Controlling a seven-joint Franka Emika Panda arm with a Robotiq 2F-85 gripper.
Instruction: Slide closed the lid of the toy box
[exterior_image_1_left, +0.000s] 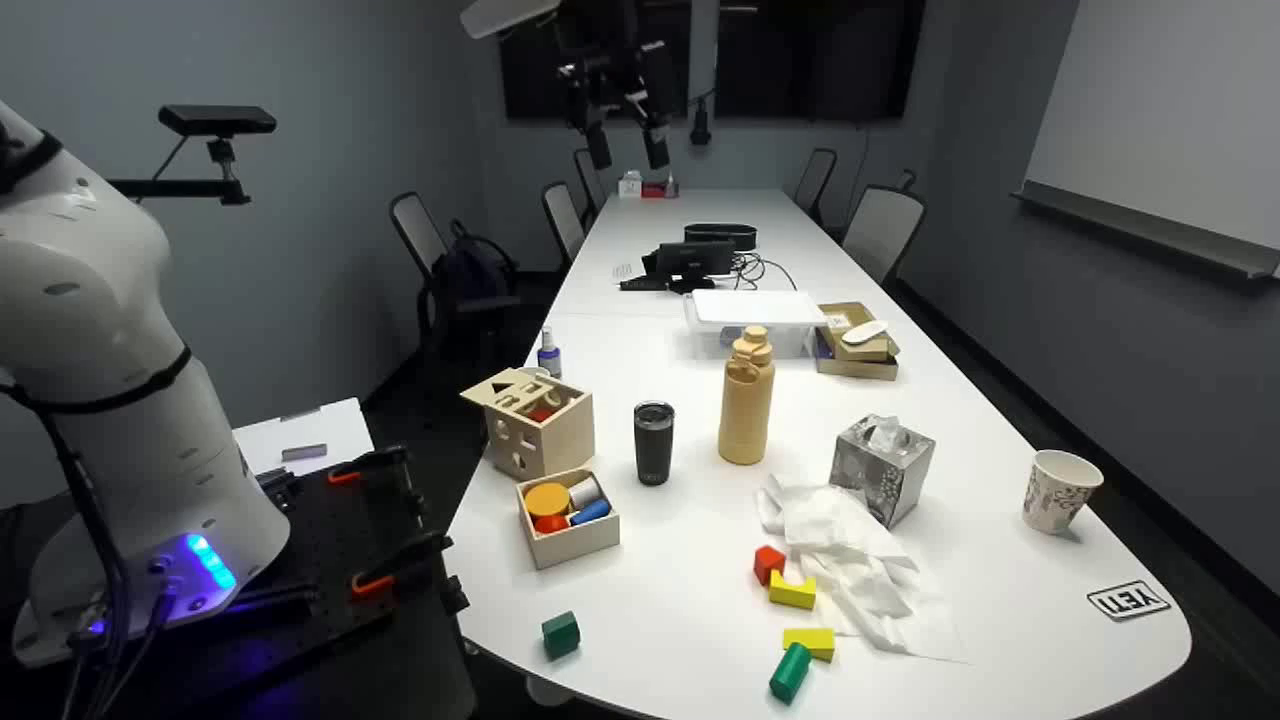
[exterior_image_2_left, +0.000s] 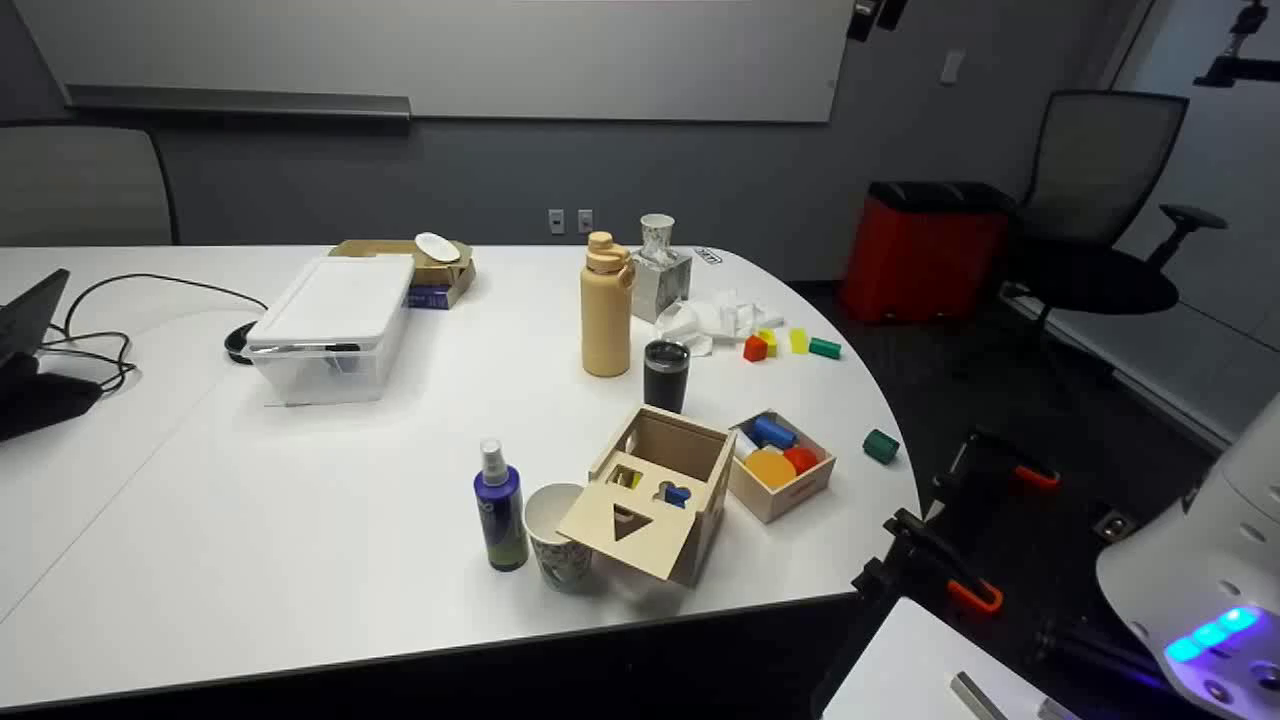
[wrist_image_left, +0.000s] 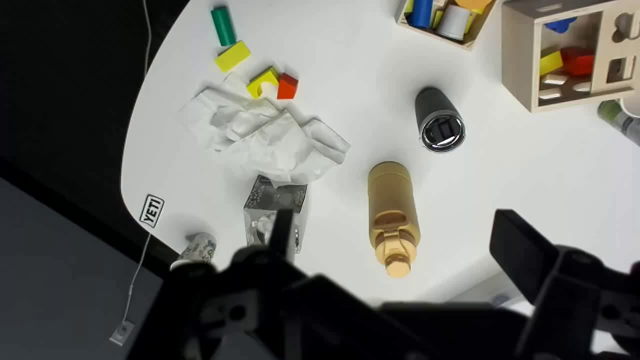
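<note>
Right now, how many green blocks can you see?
2: one green block sits alone near the edge of the table, and a green cylinder lies beside a yellow block. More might be hidden inside the toy box or the low tray.

Open air lies above the lid (exterior_image_2_left: 657, 540), but a patterned cup (exterior_image_2_left: 562, 562) crowds one side.

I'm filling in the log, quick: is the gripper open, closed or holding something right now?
Gripper: open, jaws wide apart, holding nothing.
</note>
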